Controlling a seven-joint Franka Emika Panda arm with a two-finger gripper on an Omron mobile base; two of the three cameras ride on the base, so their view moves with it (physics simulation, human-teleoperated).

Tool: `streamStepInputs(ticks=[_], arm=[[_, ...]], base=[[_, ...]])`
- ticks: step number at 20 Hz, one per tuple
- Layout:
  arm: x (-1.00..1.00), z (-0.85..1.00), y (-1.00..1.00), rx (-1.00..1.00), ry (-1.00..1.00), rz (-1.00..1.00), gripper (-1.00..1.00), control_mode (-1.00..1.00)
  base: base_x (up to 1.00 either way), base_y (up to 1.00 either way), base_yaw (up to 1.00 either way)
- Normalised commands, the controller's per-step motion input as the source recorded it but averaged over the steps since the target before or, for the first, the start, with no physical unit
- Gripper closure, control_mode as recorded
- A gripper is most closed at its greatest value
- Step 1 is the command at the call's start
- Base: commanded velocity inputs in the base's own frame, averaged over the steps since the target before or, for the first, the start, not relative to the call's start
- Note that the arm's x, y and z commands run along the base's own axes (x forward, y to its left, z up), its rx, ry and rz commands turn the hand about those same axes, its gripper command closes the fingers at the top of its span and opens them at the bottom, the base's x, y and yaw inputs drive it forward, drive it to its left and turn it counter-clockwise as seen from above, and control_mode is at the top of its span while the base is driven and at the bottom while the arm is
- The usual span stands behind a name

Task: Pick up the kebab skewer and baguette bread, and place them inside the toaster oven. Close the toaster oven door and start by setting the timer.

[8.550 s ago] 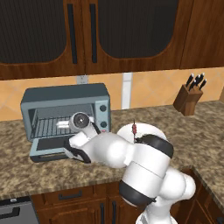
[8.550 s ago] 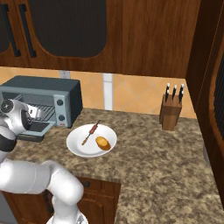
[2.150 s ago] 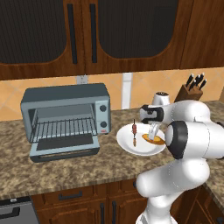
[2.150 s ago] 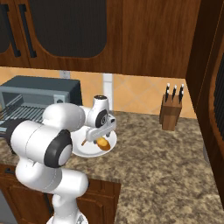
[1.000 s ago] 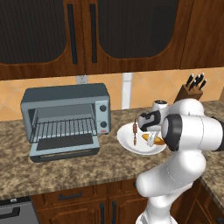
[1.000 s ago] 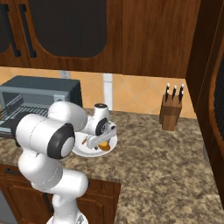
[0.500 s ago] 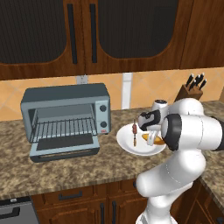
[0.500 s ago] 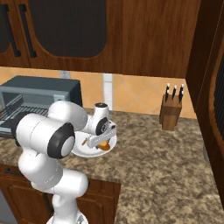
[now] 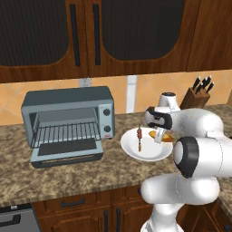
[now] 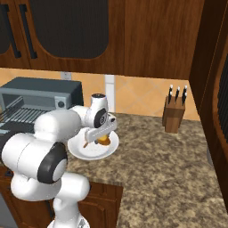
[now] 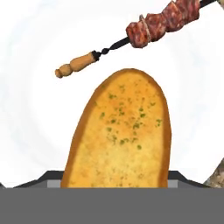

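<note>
The end effector (image 9: 159,135) is a little above the white plate (image 9: 131,147), its fingers on either side of the baguette bread (image 11: 120,133). The loaf is held up above the plate's right part, and the kebab skewer (image 9: 139,137) lies just beside it toward the oven. The toaster oven (image 9: 68,123) stands left of the plate on the granite surface (image 9: 63,174), its door (image 9: 67,152) dropped open. A knife block (image 10: 174,114) stands by the wall.
</note>
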Motion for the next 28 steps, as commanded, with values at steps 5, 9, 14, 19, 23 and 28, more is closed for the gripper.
streamStepInputs(ticks=[5, 9, 14, 19, 23, 28], arm=[[-0.75, 0.46, 0.24, -0.02, 0.00, 0.01, 1.00, -1.00], [-0.43, 0.64, 0.56, -0.04, 0.00, 0.02, 1.00, -1.00], [-0.44, 0.67, 0.66, -0.02, 0.00, 0.06, 1.00, -1.00], [-0.29, 0.38, 0.66, -0.02, 0.00, 0.07, 1.00, -1.00], [-0.12, 0.16, 0.75, -0.02, -0.01, 0.10, 1.00, -1.00], [-0.11, 0.23, 0.84, -0.01, -0.01, 0.02, 1.00, -1.00]], base=[[0.00, 0.00, 0.00], [0.00, 0.00, 0.00], [0.00, 0.00, 0.00], [0.00, 0.00, 0.00], [0.00, 0.00, 0.00], [0.00, 0.00, 0.00]])
